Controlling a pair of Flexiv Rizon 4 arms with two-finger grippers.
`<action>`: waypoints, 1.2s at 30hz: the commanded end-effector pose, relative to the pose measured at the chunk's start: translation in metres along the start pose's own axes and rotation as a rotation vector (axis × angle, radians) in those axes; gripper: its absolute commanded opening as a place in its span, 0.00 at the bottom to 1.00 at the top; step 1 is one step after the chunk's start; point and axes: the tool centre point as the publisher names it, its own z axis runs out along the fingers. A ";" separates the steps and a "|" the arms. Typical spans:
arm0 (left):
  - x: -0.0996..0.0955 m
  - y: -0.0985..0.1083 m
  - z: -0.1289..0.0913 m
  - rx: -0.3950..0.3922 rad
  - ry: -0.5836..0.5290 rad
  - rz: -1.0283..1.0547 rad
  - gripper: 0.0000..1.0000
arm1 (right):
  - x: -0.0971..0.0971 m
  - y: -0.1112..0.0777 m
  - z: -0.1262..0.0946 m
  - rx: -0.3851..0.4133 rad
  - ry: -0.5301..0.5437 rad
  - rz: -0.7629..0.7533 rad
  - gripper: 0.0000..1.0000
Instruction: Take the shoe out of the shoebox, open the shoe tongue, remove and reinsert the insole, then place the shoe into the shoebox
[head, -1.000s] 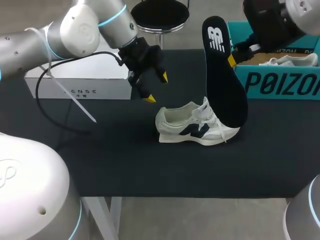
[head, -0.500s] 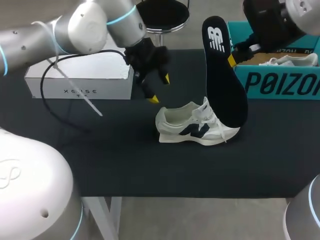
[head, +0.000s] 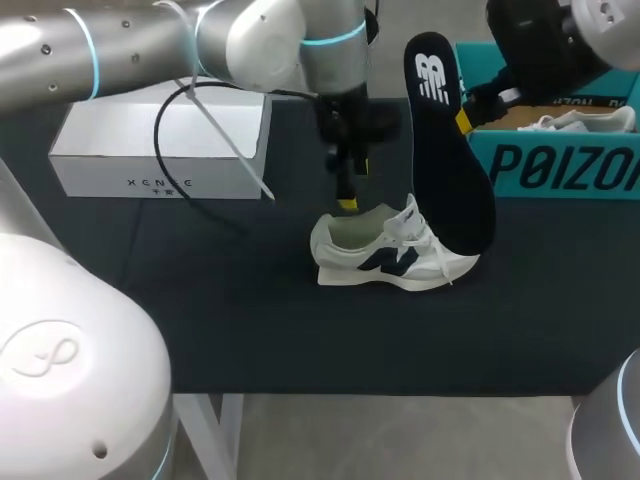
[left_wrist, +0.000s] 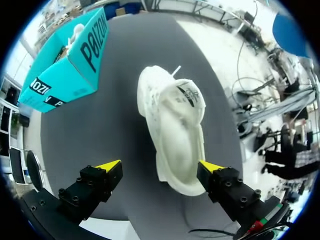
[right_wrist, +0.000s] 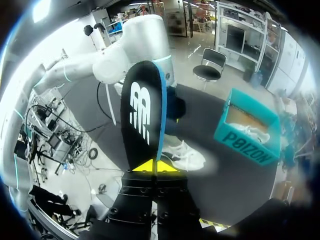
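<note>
A white sneaker (head: 390, 252) with a dark side mark lies on the black table (head: 250, 310), toe to the right. My left gripper (head: 351, 186) hangs open just above its heel. In the left wrist view the shoe (left_wrist: 172, 120) lies ahead of the left gripper (left_wrist: 160, 167), heel opening between the spread yellow tips. My right gripper (head: 466, 118) is shut on the black insole (head: 450, 150), which stands upright, its lower end in front of the shoe's toe. In the right wrist view the insole (right_wrist: 142, 117) rises from the right gripper (right_wrist: 156, 166), with the shoe (right_wrist: 186, 154) beyond.
A teal shoebox (head: 560, 165) stands open at the back right with a second white shoe (head: 580, 121) inside; it also shows as the teal shoebox (left_wrist: 65, 55) and the teal shoebox (right_wrist: 247, 131). A white box (head: 160, 145) sits at the back left. A cable (head: 215, 150) hangs from my left arm.
My left arm has swung right and turned, carrying its open gripper from left of the shoe to above its heel. The right arm, insole and shoe have not moved.
</note>
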 end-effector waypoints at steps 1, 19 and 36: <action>0.002 0.006 0.012 0.023 -0.008 -0.012 1.00 | 0.000 0.003 0.002 0.006 0.000 0.001 0.00; 0.014 -0.019 0.068 0.036 -0.068 -0.001 1.00 | 0.000 0.003 0.002 0.006 0.000 0.001 0.00; -0.002 -0.016 0.088 -0.004 -0.080 -0.048 0.80 | 0.000 0.003 0.002 0.006 0.000 0.001 0.00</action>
